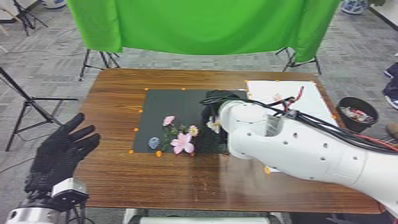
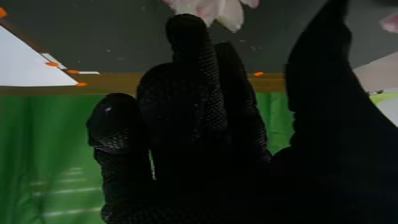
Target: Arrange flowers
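Head view evenly bright, right wrist view dimmer, fingers [image 2: 184, 40] in silhouette, pale-streaked green cloth [image 2: 67, 175]

Wood Is Gleaming, Cloth Is Draping

The table [image 1: 115, 175] is showing grained brown wood with a faint sheen. Green cloth is forming the curtain [image 1: 213, 25]. The mat [image 1: 167, 107] is looking smooth and matt; the white sheet [image 1: 311, 102], papery. Rough-textured black fabric is covering the right hand [image 1: 233, 93]. The right arm [image 1: 302, 147] is presenting a smooth, plastic-looking shell.

The right arm [image 1: 311, 150] partly hides the white paper [image 1: 313, 96]; the wrist view's edge crops a pink flower [image 2: 211, 7].
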